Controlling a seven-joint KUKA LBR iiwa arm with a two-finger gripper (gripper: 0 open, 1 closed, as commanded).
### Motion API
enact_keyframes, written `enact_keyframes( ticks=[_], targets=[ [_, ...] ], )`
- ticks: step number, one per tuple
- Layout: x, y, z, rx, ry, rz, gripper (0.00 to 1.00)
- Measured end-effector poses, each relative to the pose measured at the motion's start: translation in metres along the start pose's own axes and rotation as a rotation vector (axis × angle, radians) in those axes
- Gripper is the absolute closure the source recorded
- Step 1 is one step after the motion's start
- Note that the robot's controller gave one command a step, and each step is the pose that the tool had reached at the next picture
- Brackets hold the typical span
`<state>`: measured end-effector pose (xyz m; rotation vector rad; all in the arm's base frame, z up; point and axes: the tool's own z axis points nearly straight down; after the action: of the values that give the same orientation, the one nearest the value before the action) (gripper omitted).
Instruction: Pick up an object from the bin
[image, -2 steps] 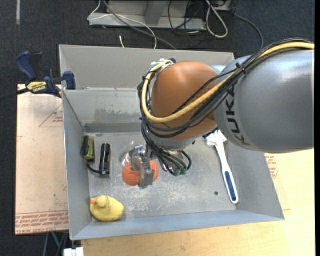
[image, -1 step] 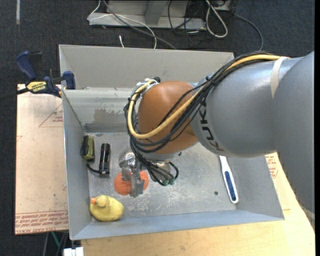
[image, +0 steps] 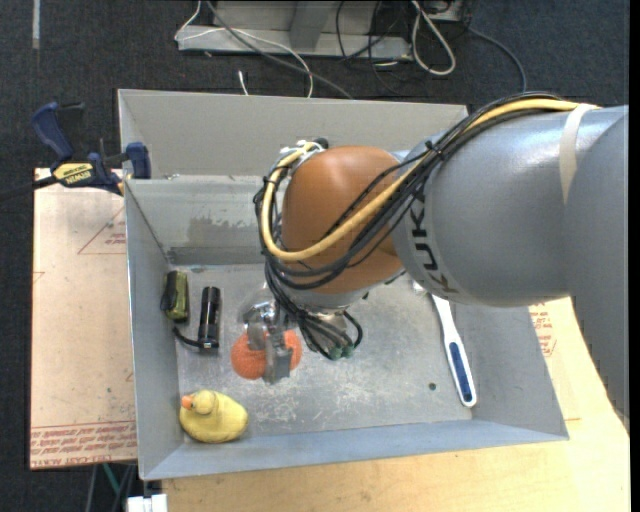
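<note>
Gripper (image: 272, 352) low over an orange lump (image: 244, 358), left of centre on the bin (image: 150, 270) floor, toward the near edge; gripper opening cannot be told. Lump appears small, light, rounded, possibly slippery: best grasped across its middle.

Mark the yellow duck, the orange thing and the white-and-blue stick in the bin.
yellow duck (image: 215, 420), camera view, on its body.
orange thing (image: 245, 358), camera view, on its rounded left side.
white-and-blue stick (image: 457, 362), camera view, on its blue strip.
</note>
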<state>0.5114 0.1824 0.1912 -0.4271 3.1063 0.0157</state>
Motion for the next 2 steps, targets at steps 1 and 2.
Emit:
enact_keyframes(
  ticks=[1, 2],
  targets=[
    [-0.066, 0.027, 0.009, -0.001, -0.004, -0.23, 1.0],
    [-0.024, 0.008, 0.017, 0.001, -0.005, 0.003, 1.0]
  ],
)
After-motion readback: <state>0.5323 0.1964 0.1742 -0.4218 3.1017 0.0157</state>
